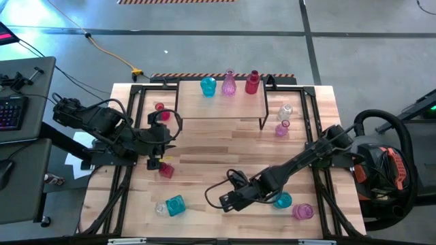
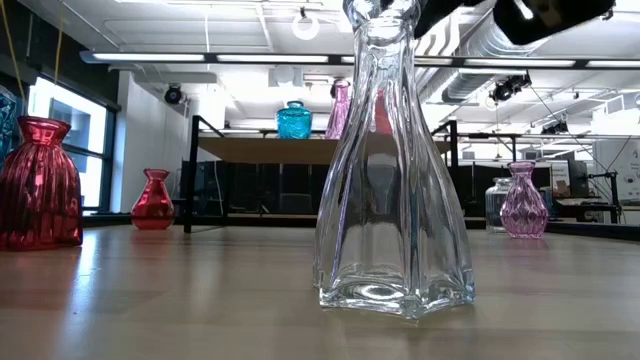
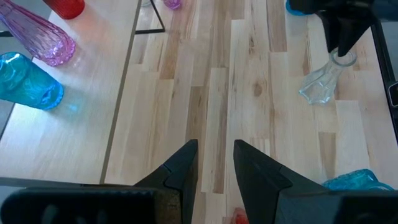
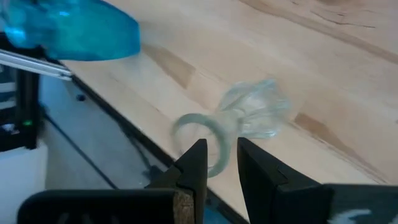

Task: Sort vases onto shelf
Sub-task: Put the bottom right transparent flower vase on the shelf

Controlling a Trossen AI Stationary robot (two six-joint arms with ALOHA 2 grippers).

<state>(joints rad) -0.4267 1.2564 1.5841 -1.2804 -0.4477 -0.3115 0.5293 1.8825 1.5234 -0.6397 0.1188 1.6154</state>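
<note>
1. Low view: clear vase (image 2: pixel 392 180) front and centre, standing upright on the table (image 1: pixel 204 156), base flat on the wood, towards the near edge and well apart from the shelf (image 1: pixel 221 105).
2. Right gripper (image 4: pixel 222 165) down over its mouth; fingers nearly together, not yet closed on the glass rim; not yet lifted.
3. Done so far: three on the shelf top, in a row along the back: teal vase (image 1: pixel 208 86), pink vase (image 1: pixel 229 84), red vase (image 1: pixel 253 82).
4. Left to do: most of the job, by the look of it; roughly eight other loose vases (image 1: pixel 175 205) scattered over the table, two just beside the shelf's right end.
5. Plenty of bare shelf top in front of the row.
6. Left gripper (image 3: pixel 216 165) hovering at the table's left side, fingers a narrow gap apart, holding nothing; small red vase (image 1: pixel 166 170) just beside it.
</note>
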